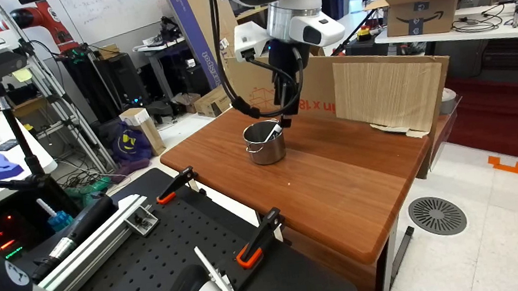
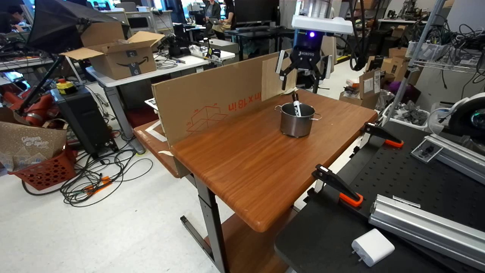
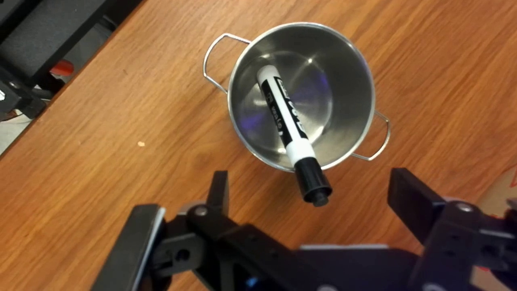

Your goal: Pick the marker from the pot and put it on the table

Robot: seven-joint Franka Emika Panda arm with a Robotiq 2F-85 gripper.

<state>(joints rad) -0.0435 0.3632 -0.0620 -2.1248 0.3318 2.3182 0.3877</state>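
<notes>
Marker (image 3: 291, 130), a slim black-and-white cylinder, leans in the round, shiny metal pot (image 3: 351, 85), its black cap jutting past the rim; above the smooth wood-grained table (image 3: 121, 178), the angular dark gripper (image 3: 309, 176) is spread wide

White power adapter (image 2: 373, 247), two clamps (image 2: 337, 182) on black perforated surface (image 2: 411, 176). Floor (image 2: 132, 227): tangled cables (image 2: 81, 189) beside red basket (image 2: 47, 171).

In an exterior view, the pot (image 1: 265, 152) stands on the reddish-brown table (image 1: 331, 181), and the marker (image 1: 273, 132) leans inside it against the rim. The gripper (image 1: 286, 121) hangs very near the marker's upper end; whether they touch, I cannot tell. Behind them stands a cardboard panel (image 1: 322, 80).
</notes>
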